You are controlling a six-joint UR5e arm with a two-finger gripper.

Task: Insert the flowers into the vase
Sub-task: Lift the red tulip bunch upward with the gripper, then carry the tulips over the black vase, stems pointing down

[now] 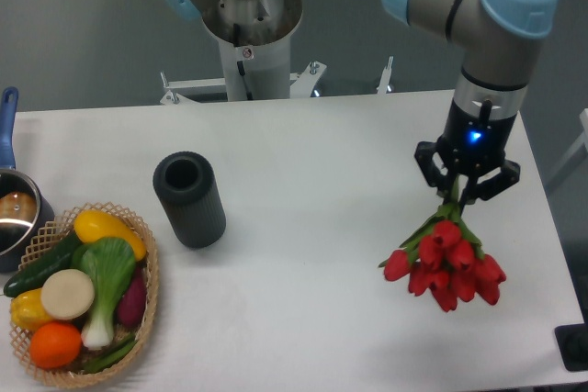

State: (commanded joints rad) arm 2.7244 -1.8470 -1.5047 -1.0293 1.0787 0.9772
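Claw clamped on hanging flowers, well apart from upright vase

vase: matt black, finely textured | basket: woven wicker | pot: shiny metal, blue handle | table: smooth matt white

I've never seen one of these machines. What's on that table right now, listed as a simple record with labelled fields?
arm: one arm reaching in from the upper right
gripper: shut on the stems, buds hanging down
flowers: red tulips, held in the air above the table's right side
vase: black cylinder, upright, mouth open, nothing in it
vase to flowers: well apart, vase to the left
basket: wicker, front left, filled with vegetables and fruit
pot: blue handle, at the left edge
table: white
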